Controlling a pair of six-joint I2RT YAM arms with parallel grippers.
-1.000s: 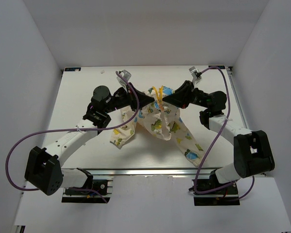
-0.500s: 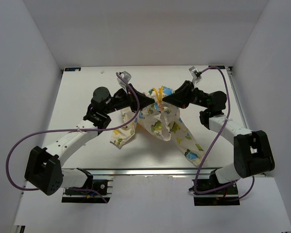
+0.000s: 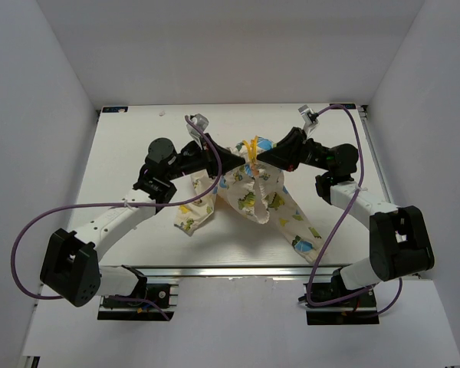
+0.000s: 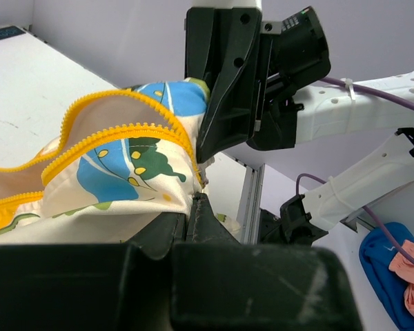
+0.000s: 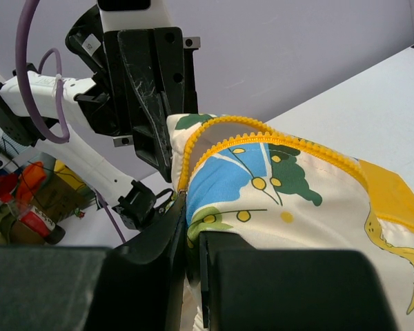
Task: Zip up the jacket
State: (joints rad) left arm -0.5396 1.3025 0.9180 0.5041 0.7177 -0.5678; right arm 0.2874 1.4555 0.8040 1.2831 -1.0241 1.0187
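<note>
The jacket (image 3: 254, 198), cream with blue and green cartoon prints, sits near the middle of the white table (image 3: 123, 153), its top edge lifted and the rest of the cloth trailing down toward the near edge. The left gripper (image 3: 241, 159) and right gripper (image 3: 259, 159) meet almost tip to tip there, each with its fingers pinching fabric beside the yellow zipper strip (image 3: 250, 145). Both wrist views show the zipper's two toothed edges lying apart.
</note>
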